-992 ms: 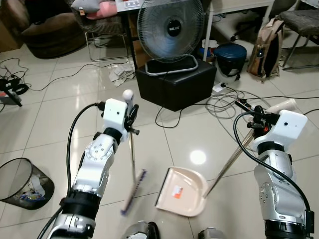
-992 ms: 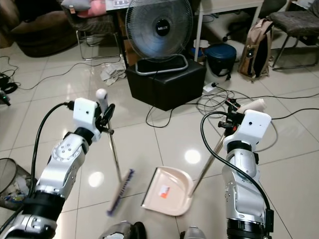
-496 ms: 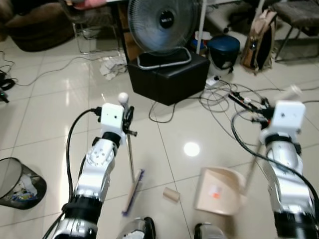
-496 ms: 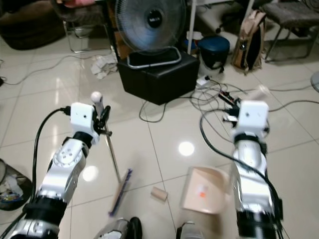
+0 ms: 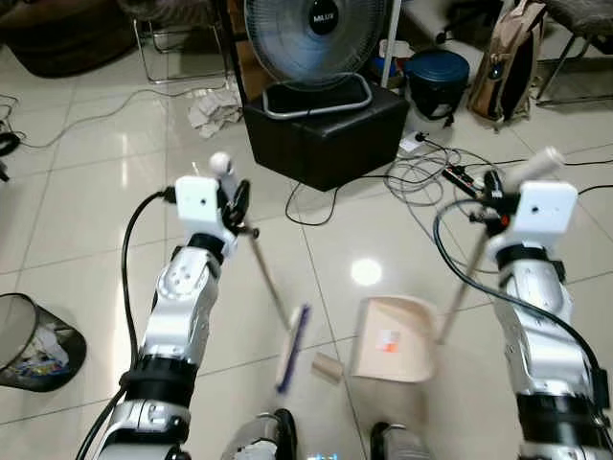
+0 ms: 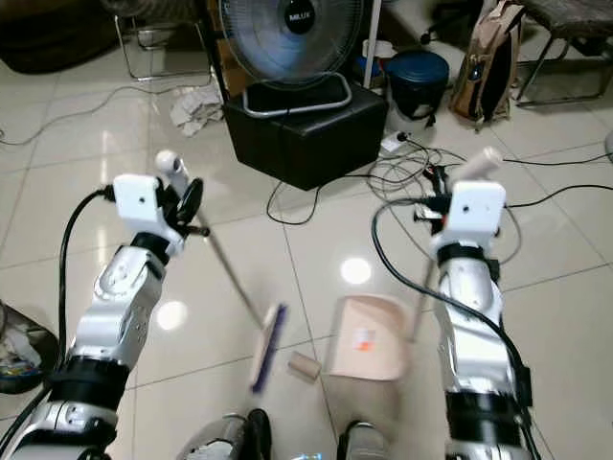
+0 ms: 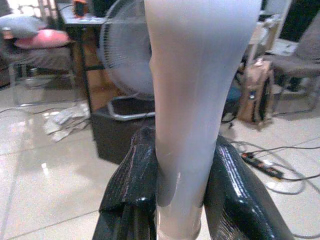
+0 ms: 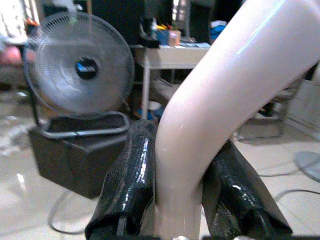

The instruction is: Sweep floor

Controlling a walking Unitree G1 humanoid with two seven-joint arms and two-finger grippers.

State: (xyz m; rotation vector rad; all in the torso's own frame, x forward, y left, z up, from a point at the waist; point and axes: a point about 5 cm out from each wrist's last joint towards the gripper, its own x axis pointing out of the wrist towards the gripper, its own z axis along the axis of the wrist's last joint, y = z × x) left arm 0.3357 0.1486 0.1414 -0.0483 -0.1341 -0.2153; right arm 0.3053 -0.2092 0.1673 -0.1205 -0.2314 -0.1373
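My left gripper [image 5: 235, 203] is shut on the white broom handle [image 7: 185, 100], whose shaft slants down to the purple-bristled broom head [image 5: 292, 347] on the tiles. A small cardboard roll [image 5: 328, 367] lies just right of the broom head, between it and the beige dustpan [image 5: 391, 338]. The dustpan rests on the floor with its mouth facing the roll. My right gripper [image 5: 493, 196] is shut on the dustpan's long handle [image 8: 215, 130]. Black fingers [image 8: 130, 180] clamp that handle from both sides.
A standing fan [image 5: 321, 38] sits on a black box [image 5: 326, 129] straight ahead. Cables and a power strip [image 5: 431, 177] lie to its right, with a blue bin [image 5: 438, 81] and a backpack [image 5: 508, 57] behind. A wire waste basket [image 5: 34, 335] stands at the left. Crumpled paper [image 5: 215, 105] lies by the box.
The broom head has swung right, up to the cardboard roll. The dustpan has shifted left, closer to the roll. The camera has moved slightly.
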